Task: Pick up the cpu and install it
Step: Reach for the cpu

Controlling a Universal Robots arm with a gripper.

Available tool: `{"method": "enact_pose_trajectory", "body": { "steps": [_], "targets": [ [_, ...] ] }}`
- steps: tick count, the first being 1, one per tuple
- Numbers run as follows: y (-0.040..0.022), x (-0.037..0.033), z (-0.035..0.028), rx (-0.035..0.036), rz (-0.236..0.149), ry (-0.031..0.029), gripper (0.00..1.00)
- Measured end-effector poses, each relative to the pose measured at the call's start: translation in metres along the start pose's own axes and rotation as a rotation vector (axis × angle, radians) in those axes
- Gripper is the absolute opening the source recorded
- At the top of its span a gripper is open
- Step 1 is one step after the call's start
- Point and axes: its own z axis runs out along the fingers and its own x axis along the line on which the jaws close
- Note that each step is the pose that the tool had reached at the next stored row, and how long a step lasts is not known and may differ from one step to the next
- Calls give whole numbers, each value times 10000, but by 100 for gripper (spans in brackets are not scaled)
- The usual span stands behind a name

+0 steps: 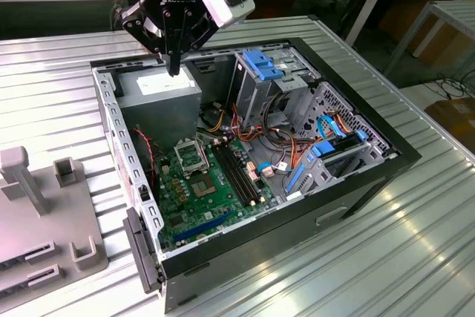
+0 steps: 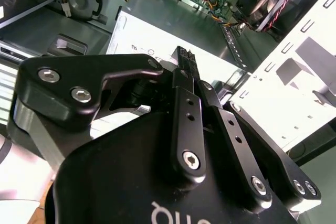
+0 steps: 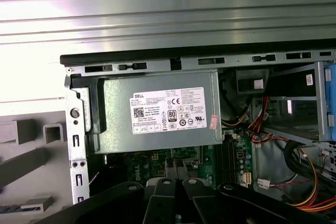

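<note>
No cpu sits pinched edge-on between my gripper's (image 2: 185, 59) pressed-together fingertips, above the power supply (image 1: 159, 96).

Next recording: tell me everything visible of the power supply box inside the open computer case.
The power supply is a dull grey sheet-metal box with a white label on top, lying flat in a corner of the case, against its wall, beside the motherboard. Coloured cables run past one side. The pincer hangs shut just above it; contact unclear.
</note>
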Motion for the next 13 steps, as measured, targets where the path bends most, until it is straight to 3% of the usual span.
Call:
{"method": "enact_pose_trajectory", "body": {
  "steps": [13],
  "targets": [
    [-3,39,-1,1,0,3,11]
  ]
}}
